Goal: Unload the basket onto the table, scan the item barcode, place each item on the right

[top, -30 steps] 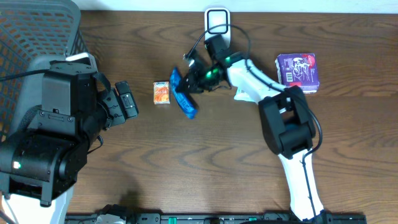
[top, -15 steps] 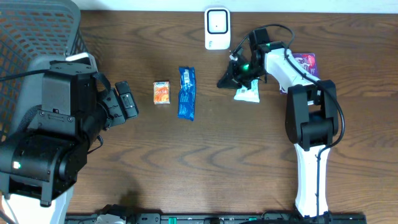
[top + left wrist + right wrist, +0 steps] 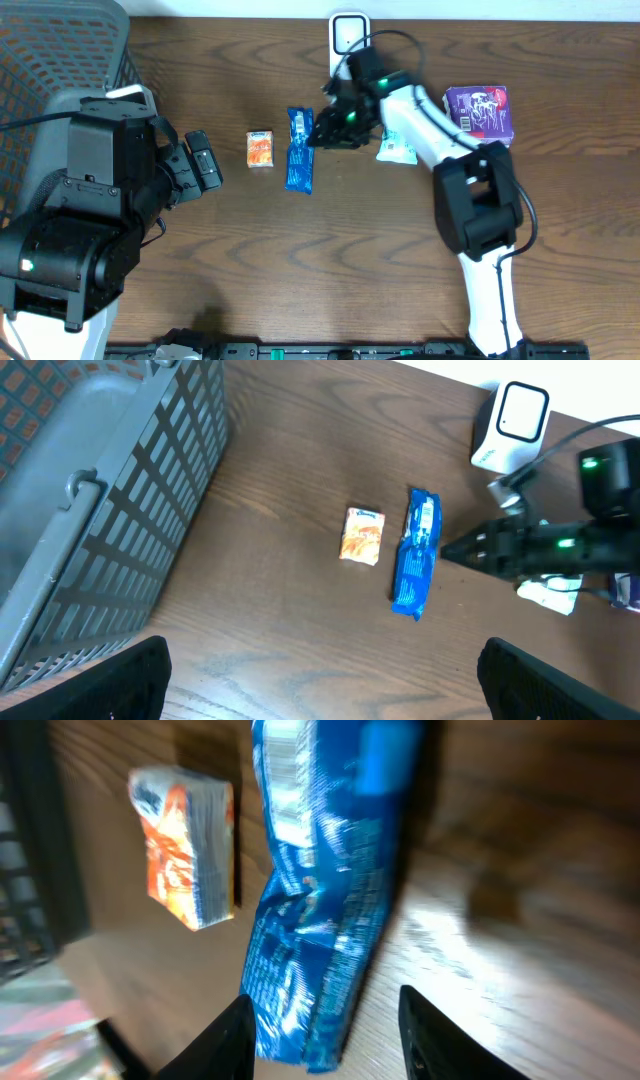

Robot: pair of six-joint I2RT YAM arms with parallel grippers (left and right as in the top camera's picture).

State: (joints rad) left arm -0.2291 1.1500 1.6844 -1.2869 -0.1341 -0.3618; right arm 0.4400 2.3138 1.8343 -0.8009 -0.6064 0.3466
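A blue snack packet (image 3: 299, 150) lies flat on the wooden table, to the lower left of the white barcode scanner (image 3: 347, 35). My right gripper (image 3: 322, 130) hovers at the packet's right side. In the right wrist view its jaws stand apart, and the blue packet (image 3: 325, 910) has one end between the fingertips (image 3: 232, 1038), which do not pinch it. My right gripper (image 3: 325, 1042) holds nothing. My left gripper (image 3: 325, 685) is wide open over bare table, far from the blue packet (image 3: 416, 555) and the scanner (image 3: 512, 425). No barcode is legible.
A small orange box (image 3: 260, 148) sits just left of the packet. A white sachet (image 3: 397, 150) and a purple box (image 3: 480, 115) lie to the right. A grey mesh basket (image 3: 55, 45) fills the back left corner. The left arm's bulk covers the table's left side.
The blue packet went from tilted at the right gripper to lying straight. The right gripper swung right to the white sachet, then back left to the packet, and its jaws opened.
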